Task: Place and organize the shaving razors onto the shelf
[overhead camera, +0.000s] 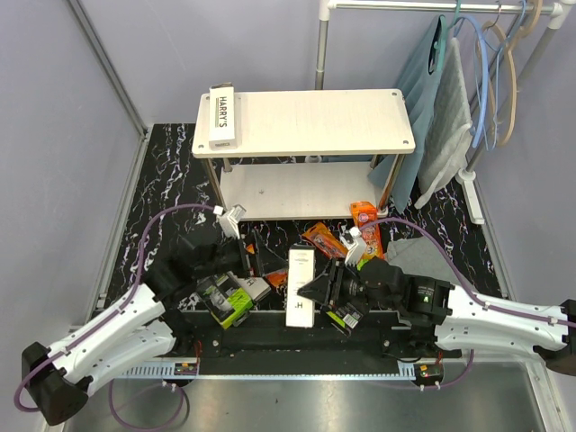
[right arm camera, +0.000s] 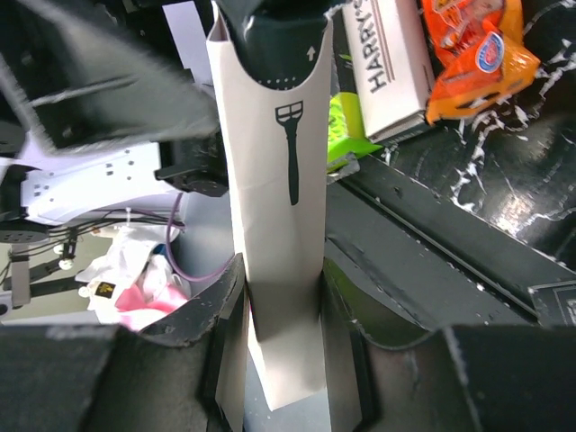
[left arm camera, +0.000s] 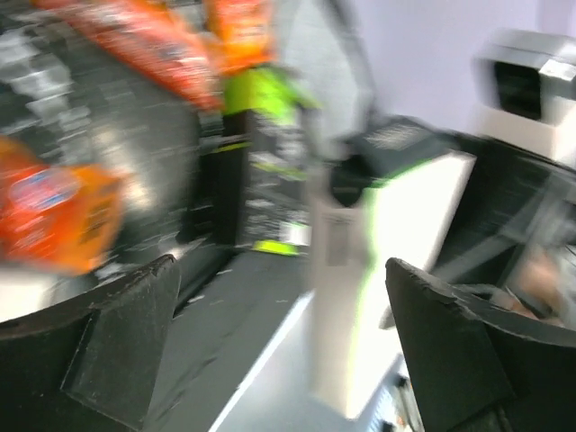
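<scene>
Lilac walls enclose a black, white-veined marble surface (overhead camera: 171, 180), seen from above. At its far side stands a low two-tier shelf (overhead camera: 315, 121) with cream boards and shiny metal legs. One white Harry's box (overhead camera: 222, 117) lies at the left end of the top board, its long side running front to back. To the right of the shelf, a clothes rail (overhead camera: 432, 7) carries hangers and a grey cloth (overhead camera: 447, 135). In front of the shelf, loose razor packs lie scattered on the marble: orange packs (overhead camera: 322, 238) near the middle, and a black-and-lime pack (overhead camera: 229, 304) to the near left. The right gripper (right arm camera: 281, 288) pinches a long white box (right arm camera: 279, 180) printed with a black razor symbol, one finger pressed against each long side. From above, this box (overhead camera: 301, 286) sits between the two arms, over the near edge of the marble, well short of the shelf. Beyond it, the right wrist view shows another Harry's box (right arm camera: 391, 54) and an orange pack (right arm camera: 477, 54) lying on the marble. The left gripper (left arm camera: 281, 270) has its fingers spread wide with nothing between them; its wrist view is heavily blurred.
</scene>
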You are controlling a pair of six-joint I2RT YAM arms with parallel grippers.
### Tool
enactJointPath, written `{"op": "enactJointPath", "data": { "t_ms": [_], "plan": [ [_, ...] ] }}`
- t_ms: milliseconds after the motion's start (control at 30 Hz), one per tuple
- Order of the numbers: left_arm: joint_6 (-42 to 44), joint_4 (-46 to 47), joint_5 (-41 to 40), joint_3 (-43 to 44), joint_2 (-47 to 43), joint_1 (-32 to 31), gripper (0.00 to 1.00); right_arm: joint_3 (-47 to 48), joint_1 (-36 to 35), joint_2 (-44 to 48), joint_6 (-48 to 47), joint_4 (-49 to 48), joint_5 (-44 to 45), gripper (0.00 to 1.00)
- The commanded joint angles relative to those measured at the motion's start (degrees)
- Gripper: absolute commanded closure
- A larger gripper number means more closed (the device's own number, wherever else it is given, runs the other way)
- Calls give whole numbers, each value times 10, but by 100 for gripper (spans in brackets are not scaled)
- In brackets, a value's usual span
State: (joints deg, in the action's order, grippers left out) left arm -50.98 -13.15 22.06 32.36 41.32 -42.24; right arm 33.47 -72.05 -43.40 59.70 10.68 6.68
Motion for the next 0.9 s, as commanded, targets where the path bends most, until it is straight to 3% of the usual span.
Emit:
{"op": "enactJointPath", "data": {
  "t_ms": [0,233,433,733,867],
  "plan": [
    [19,-198,-154,37,12,-1,1,20,1,-7,6,18,18,81],
    [-27,-315,-281,54,15,-1,1,59,1,-39,-3,43,15,81],
    [-18,-400,-352,87,4,-1,1,94,1,-70,-11,64,13,82],
    [-12,-387,-327,68,8,-2,1,214,1,-138,-78,100,19,81],
    [-8,-370,-309,58,9,-1,1,342,8,-187,-122,171,40,80]
  ]
}}
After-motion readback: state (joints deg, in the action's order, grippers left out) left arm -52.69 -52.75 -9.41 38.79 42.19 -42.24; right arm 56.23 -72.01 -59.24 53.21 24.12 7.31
